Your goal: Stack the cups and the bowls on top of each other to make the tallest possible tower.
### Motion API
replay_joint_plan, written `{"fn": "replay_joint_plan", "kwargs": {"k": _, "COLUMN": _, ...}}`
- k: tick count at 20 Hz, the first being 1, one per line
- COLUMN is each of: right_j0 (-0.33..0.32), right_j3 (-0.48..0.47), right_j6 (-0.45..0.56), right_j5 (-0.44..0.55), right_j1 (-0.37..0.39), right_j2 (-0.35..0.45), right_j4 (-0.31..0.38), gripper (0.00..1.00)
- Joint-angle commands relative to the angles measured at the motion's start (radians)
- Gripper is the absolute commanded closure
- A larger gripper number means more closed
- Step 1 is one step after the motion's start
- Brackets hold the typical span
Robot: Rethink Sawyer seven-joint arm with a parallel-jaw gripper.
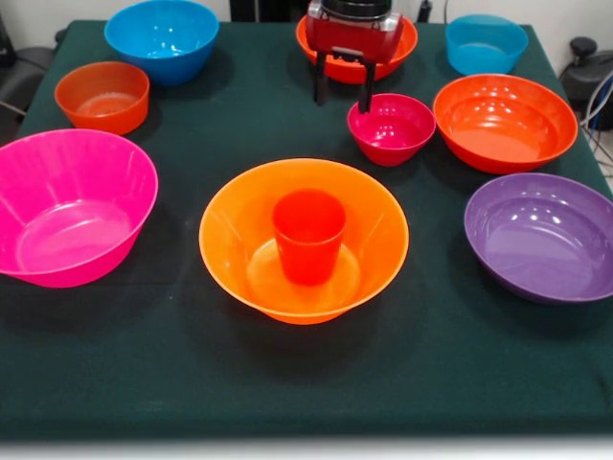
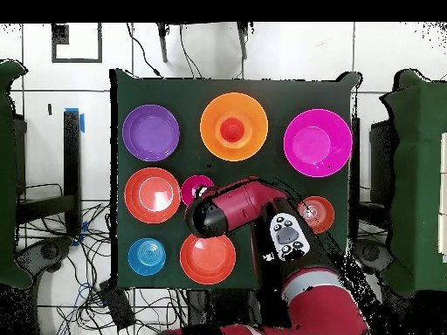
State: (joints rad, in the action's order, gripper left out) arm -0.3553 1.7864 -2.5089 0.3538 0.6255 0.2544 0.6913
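An orange-red cup (image 1: 308, 235) (image 2: 231, 130) stands upright inside the large yellow-orange bowl (image 1: 230, 230) (image 2: 214, 112), the tower's base, at the table's middle. My gripper (image 1: 343, 94) hangs at the far centre, open, with nothing between its black fingers (image 1: 367, 91). It is just left of the small magenta bowl (image 1: 391, 127) (image 2: 195, 188), apart from it. In the overhead view the arm's wrist (image 2: 209, 218) covers the gripper.
Around the table: a large pink bowl (image 1: 72, 206) (image 2: 318, 142), a purple bowl (image 1: 541, 235) (image 2: 150, 133), an orange-red bowl (image 1: 505, 120) (image 2: 152, 194), another orange-red bowl (image 1: 407, 43) (image 2: 208, 258) behind the gripper, a large blue bowl (image 1: 161, 38), a small blue bowl (image 1: 486, 43) (image 2: 147, 256), a small orange bowl (image 1: 102, 96) (image 2: 316, 213).
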Motion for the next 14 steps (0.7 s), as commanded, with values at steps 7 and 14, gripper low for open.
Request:
{"fn": "replay_joint_plan", "kwargs": {"k": 7, "right_j0": 0.027, "right_j3": -0.065, "right_j6": -0.03, "right_j5": -0.021, "right_j1": -0.111, "right_j2": -0.027, "right_j4": -0.024, "gripper": 0.0}}
{"fn": "replay_joint_plan", "kwargs": {"k": 14, "right_j0": 0.022, "right_j3": -0.024, "right_j6": -0.021, "right_j5": -0.053, "right_j1": -0.113, "right_j2": -0.037, "right_j4": -0.006, "gripper": 0.0}}
